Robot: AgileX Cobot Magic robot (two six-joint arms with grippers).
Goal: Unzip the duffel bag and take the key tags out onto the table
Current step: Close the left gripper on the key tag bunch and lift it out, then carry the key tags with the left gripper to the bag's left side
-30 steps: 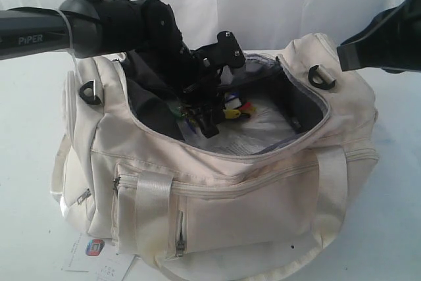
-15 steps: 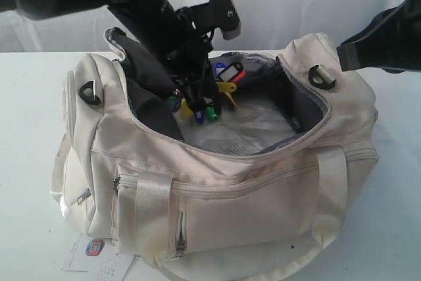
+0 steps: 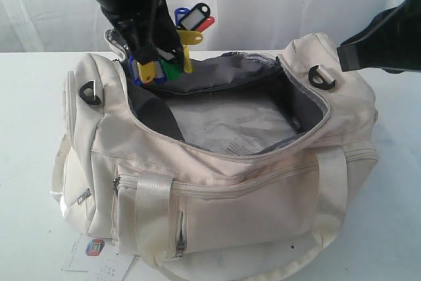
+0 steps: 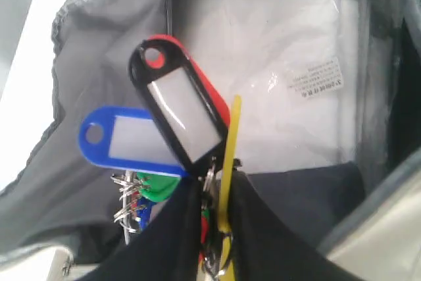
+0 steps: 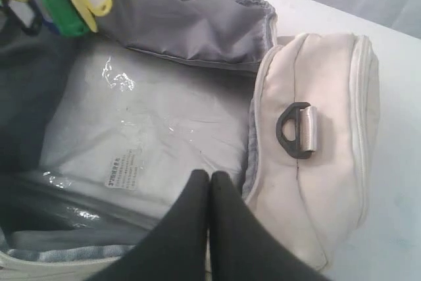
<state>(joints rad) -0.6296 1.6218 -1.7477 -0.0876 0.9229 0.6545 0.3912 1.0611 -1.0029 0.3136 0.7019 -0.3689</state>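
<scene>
The cream-white duffel bag (image 3: 263,202) lies on the white table (image 3: 26,129) with its top zip open and the grey lining showing. My left gripper (image 3: 152,54) hangs above the bag's back left rim, shut on the key tags (image 3: 186,36). In the left wrist view the black, blue, red, green and yellow key tags (image 4: 177,113) and their rings fan out from between the fingers of the left gripper (image 4: 218,195). My right gripper (image 5: 209,179) is shut and empty, hovering over the bag's right end by a black D-ring (image 5: 293,129). The key tags (image 5: 66,4) show at that view's corner.
A flat clear-plastic packet (image 3: 230,126) with a small printed sticker lies on the bag's floor. A white paper label with a red-blue logo (image 3: 95,248) pokes out under the bag's front left corner. The right arm (image 3: 385,37) reaches in over the bag's right end.
My left gripper has risen up and to the left out of the bag's opening, carrying the key tags clear of the lining. The right arm has stayed where it was.
</scene>
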